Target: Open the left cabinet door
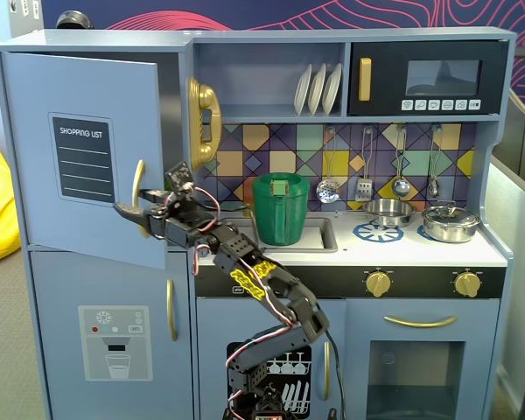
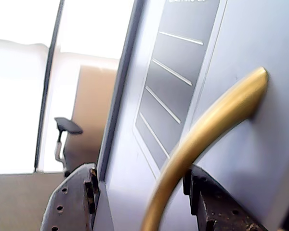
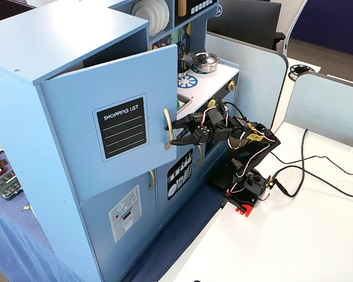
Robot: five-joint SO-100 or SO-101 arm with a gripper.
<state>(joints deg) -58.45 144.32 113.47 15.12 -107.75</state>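
hand (image 1: 133, 213): fingers spread narrowly, straddling the gold handle (image 1: 137, 194) | left cabinet door (image 1: 79, 149): stood ajar, swung outward | contact: handle sat between fingers, clamping unclear

A green pitcher (image 1: 280, 208) stands in the sink (image 1: 319, 236) of the toy kitchen. A gold telephone (image 1: 204, 122) hangs on the wall, white plates (image 1: 318, 88) stand on the shelf, and two steel pots (image 1: 451, 222) sit on the worktop (image 1: 499, 255) beside the burners.
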